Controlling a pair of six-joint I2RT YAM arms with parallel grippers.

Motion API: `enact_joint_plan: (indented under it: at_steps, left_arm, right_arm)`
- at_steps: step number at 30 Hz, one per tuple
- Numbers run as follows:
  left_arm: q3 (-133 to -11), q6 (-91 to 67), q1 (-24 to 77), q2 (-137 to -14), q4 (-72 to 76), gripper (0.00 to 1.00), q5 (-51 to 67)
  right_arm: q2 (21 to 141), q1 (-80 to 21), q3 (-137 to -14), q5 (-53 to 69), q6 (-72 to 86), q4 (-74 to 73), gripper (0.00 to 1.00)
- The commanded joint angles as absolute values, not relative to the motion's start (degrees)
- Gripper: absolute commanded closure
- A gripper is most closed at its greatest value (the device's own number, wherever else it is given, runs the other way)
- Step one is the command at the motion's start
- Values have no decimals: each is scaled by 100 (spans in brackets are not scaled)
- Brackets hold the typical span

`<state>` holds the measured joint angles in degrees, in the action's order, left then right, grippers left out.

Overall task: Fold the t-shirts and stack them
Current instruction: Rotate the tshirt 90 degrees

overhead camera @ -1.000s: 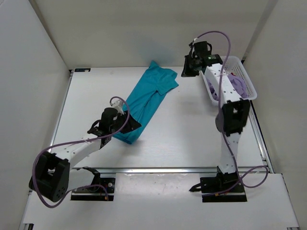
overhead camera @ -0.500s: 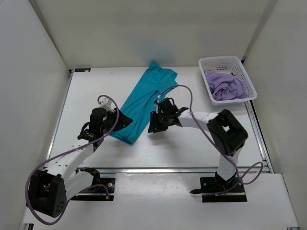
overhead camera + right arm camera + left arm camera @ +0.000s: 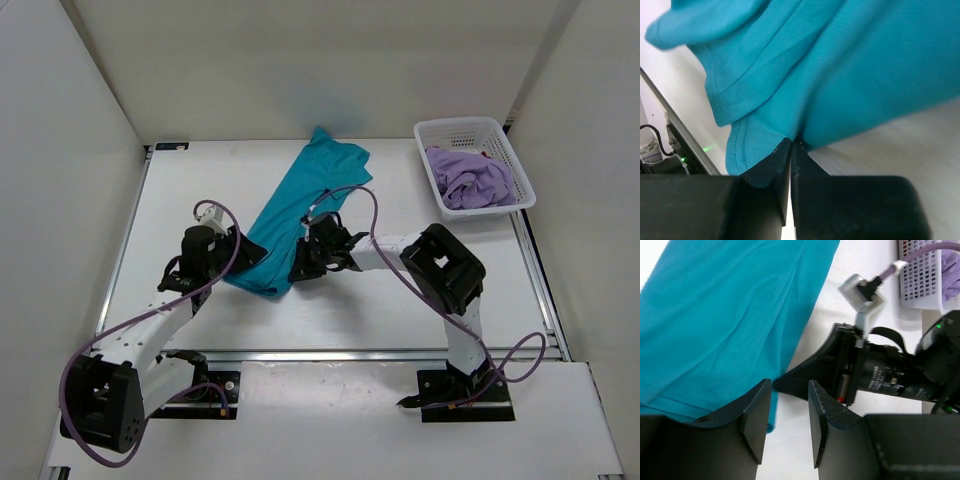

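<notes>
At the tips of your right gripper (image 3: 791, 143) the jaws are clenched, and the hem corner of the teal shirt (image 3: 865, 65) runs into the seam between them, so it seems pinched. Your left gripper (image 3: 787, 410) hangs half released just beside it, over the same near hem. Table, the shirt's hem edge and the right gripper's tip show in its gap, but it holds nothing. Outward, the shirt lies long and partly doubled across the middle, well apart from the basket (image 3: 428, 130), where the purple shirt (image 3: 478, 180) lies. I judge the first fold is in hand. Next you need the left jaws shut on the other hem corner, then lift both together.
</notes>
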<state>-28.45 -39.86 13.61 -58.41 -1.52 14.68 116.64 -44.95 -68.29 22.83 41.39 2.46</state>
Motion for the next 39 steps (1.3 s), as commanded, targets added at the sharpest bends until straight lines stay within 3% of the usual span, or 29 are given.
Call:
enact_joint_plan:
  at_steps: [1, 7, 8, 10, 12, 17, 21, 27, 31, 35, 39]
  left_arm:
    - [-2795, -3885, 1511, -5897, -184, 53, 1459]
    - [-2892, -3718, 2214, -6178, -316, 53, 1081]
    - [-2926, -3631, 2276, -6248, -369, 52, 1011]
    - [-2979, -3455, 2653, -6406, -518, 52, 836]
    - [-2997, -3306, 2907, -6565, -659, 52, 696]
    - [-3023, -3181, 3339, -6732, -896, 52, 545]
    - [-3137, -3077, 3507, -6776, -958, 49, 369]
    - [-3208, -3076, 3419, -7197, -774, 47, 369]
    - [-3243, -3173, 3480, -7427, -555, 55, 396]
    - [-3243, -3200, 3419, -7524, -431, 74, 448]
    - [-3138, -3296, 3384, -7445, -360, 84, 457]
  right_arm:
    - [10972, -4220, -6226, 2066, 4053, 247, 100]
    - [9293, -3429, -4406, 2012, 3508, -130, 99]
    - [9073, -3315, -4160, 2004, 3376, -254, 97]
    - [8808, -3278, -3904, 1952, 3209, -570, 81]
    - [8518, -3243, -3745, 1742, 3138, -729, 76]
    - [7656, -3199, -3665, 1398, 3068, -1089, 73]
    - [7611, -3602, -3998, 1310, 3015, -1283, 73]
    - [8480, -4192, -4535, 1485, 3173, -853, 76]
    - [8885, -4368, -4763, 1476, 3252, -677, 75]
    - [9184, -4412, -4781, 1468, 3340, -597, 75]
    - [9211, -4430, -4703, 1301, 3401, -668, 75]
